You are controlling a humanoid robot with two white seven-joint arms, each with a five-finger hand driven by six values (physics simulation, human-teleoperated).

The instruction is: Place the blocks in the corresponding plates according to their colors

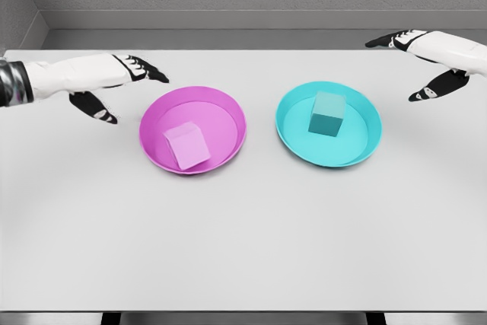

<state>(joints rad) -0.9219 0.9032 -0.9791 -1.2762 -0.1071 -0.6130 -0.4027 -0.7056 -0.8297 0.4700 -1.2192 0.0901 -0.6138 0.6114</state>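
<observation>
Two round, smooth plates sit side by side on a flat white table (243, 249). The pink plate (225, 109) is shiny, with a low rim, and a pink block (187, 144) with square sides lies inside it. The blue plate (364, 108) holds a blue block (328, 114). The left hand (114, 85) hangs beside the pink plate, fingers loose, holding nothing. The right hand (426, 62) floats near the blue plate, fingers spread, holding nothing too.
</observation>
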